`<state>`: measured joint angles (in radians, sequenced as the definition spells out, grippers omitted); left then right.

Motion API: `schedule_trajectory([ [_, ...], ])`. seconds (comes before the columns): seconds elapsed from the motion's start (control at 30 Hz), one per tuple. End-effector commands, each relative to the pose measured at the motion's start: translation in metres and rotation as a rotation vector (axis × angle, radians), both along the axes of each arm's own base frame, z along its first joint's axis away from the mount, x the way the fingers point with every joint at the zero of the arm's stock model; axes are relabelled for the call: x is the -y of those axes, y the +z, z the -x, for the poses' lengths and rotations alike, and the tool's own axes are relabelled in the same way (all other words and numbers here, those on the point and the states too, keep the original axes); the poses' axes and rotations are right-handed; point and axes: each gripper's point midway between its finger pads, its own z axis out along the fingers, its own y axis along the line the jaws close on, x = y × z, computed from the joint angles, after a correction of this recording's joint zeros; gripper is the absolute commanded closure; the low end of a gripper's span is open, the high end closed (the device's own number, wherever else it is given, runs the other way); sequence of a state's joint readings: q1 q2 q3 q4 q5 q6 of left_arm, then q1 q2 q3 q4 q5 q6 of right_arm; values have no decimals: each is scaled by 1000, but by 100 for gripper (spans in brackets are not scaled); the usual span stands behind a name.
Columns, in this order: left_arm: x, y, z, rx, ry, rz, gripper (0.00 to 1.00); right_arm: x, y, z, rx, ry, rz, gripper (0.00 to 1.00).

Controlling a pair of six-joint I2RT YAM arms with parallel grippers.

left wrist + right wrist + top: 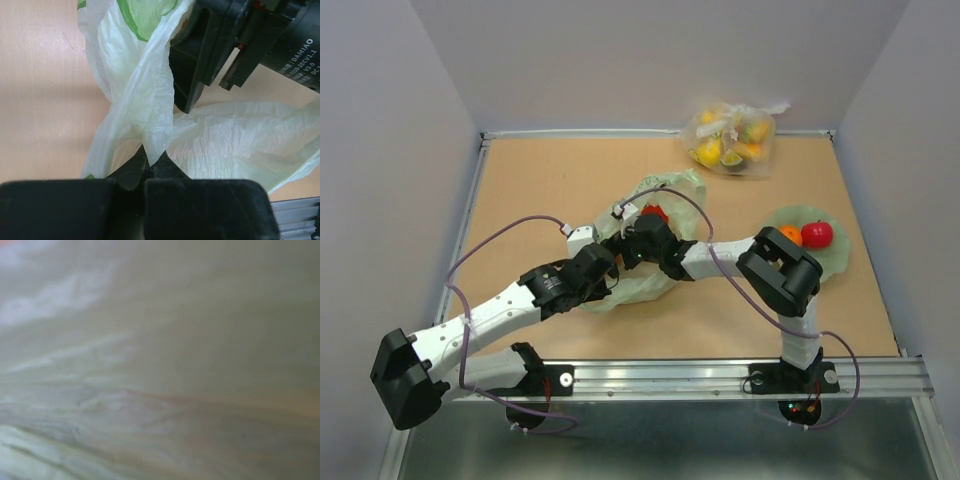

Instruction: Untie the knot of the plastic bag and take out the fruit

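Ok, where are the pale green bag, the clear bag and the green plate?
pale green bag (675,190): top view, on its far rim.
clear bag (730,135): top view, on its bulging middle.
green plate (832,262): top view, on the bare near-right part of its surface.

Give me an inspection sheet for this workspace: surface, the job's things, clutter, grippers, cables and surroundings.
Surface: tan table, no spills seen.
Job's things: pale green plastic bag mid-table under both arms; what looks like a red fruit at its mouth; orange fruit and red apple on a green plate; knot not discernible.
Clutter: clear bag of yellow fruit at the far edge.
Grippers: left gripper shut on the bag's film; right gripper buried in the bag, jaws hidden.
Cables: purple cables arch over both arms.
Surroundings: pale walls on three sides; metal rail at the near edge.
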<state>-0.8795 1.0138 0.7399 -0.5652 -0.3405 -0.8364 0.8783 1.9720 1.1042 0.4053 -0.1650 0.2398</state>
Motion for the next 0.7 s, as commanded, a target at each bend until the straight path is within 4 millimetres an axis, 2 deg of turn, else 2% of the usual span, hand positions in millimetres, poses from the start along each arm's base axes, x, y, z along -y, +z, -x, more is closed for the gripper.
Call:
schedule_trajectory([
  [0.0, 3, 13, -8, 33, 4, 8, 100, -29, 42, -21, 120, 11, -131, 0],
  [0.1, 4, 11, -9, 27, 1, 0, 100, -34, 33, -23, 110, 13, -137, 1],
  [0.2, 3, 9, -9, 25, 1, -8, 100, -35, 29, -25, 112, 10, -139, 12],
  [0.23, 2, 9, -9, 28, 6, -11, 100, -34, 30, -24, 115, 12, -143, 27],
  [0.27, 2, 9, -9, 29, 6, -10, 100, -34, 31, -23, 117, 16, -144, 38],
  [0.3, 1, 9, -10, 34, 12, -12, 100, -32, 31, -21, 121, 21, -140, 59],
  [0.33, 1, 8, -10, 35, 14, -13, 100, -31, 39, -20, 131, 21, -150, 88],
  [0.37, -1, 10, -12, 42, 20, -14, 100, -29, 44, -19, 135, 20, -154, 94],
  [0.43, -2, 10, -15, 49, 26, -14, 100, -22, 54, -15, 147, 16, -159, 99],
  [0.53, -9, 10, -23, 61, 45, -26, 100, -8, 54, -6, 141, 2, -135, 100],
  [0.67, -20, 14, -37, 90, 57, -57, 100, 15, 77, 4, 152, -29, -130, 100],
])
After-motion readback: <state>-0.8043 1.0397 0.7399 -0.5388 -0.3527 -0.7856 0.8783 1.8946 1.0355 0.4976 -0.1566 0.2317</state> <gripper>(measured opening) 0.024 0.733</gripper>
